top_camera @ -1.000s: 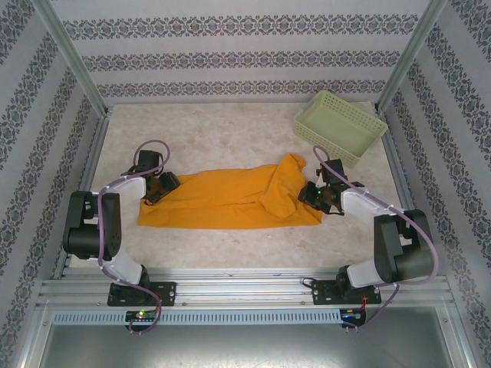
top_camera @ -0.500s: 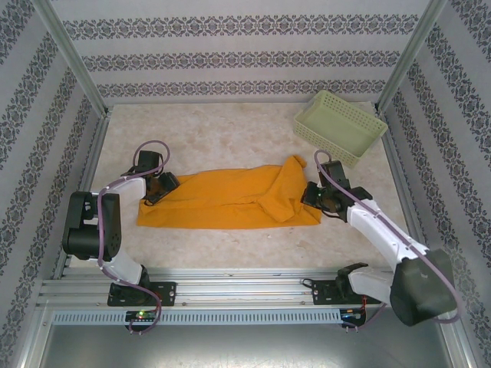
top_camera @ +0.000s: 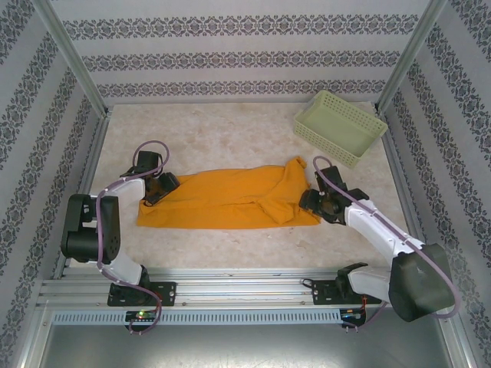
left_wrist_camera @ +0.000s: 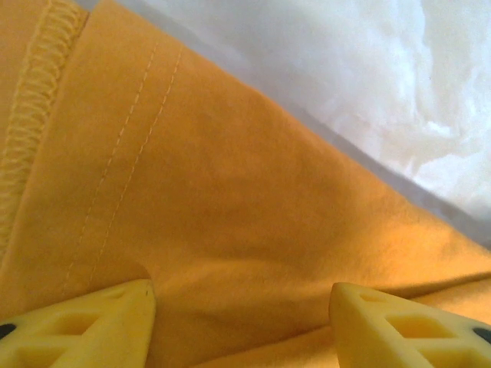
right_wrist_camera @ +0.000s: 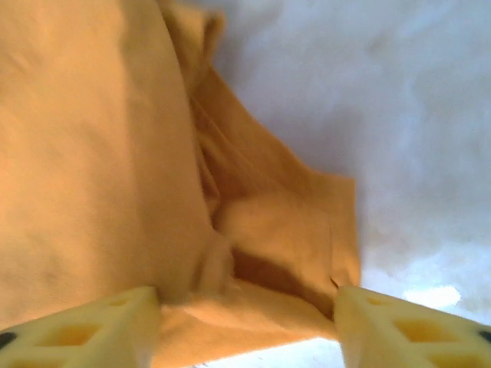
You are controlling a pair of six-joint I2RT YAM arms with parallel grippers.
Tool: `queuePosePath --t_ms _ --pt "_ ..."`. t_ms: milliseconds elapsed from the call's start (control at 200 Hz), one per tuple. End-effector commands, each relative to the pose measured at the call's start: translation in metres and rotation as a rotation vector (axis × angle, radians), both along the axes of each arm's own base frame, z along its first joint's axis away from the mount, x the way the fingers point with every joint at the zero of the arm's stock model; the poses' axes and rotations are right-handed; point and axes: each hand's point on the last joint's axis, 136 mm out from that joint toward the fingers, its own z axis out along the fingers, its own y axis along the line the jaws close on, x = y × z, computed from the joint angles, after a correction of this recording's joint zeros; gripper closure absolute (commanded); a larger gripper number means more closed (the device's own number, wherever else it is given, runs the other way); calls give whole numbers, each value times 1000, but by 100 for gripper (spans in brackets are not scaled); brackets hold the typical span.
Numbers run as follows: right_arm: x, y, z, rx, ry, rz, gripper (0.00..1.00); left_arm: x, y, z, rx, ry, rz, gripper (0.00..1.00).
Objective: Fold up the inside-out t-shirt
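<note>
T-shirt lying as a long, rumpled band across the middle of the desk. Left claw at its left end, jaws wide over a stitched hem, gripping nothing. Right claw at the bunched right end, jaws likewise wide, cloth loose between them. Risk: closing here would likely pinch several crumpled layers together, dragging the fold askew.

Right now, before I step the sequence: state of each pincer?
Left pincer: open, fingers apart with shirt cloth between them.
Right pincer: open, fingers apart at the shirt's bunched end.
</note>
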Motion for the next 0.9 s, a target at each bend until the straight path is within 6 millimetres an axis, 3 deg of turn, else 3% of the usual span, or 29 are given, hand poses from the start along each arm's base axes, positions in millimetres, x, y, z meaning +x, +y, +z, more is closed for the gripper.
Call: queuePosePath --t_ms 0,90,405,659,894 --pt "31 2 31 -25 -115 65 13 -7 -7 20 20 -20 -51 37" --pt "46 4 22 -16 -68 71 3 -6 -5 28 44 -44 -49 34" --pt "78 16 -46 -26 135 22 3 -16 3 -8 -18 33 26 34" --pt "84 63 -75 -2 203 98 19 -25 7 -22 -20 70 48 34" --pt "83 95 -85 60 210 144 50 -35 7 -26 -17 78 55 34"
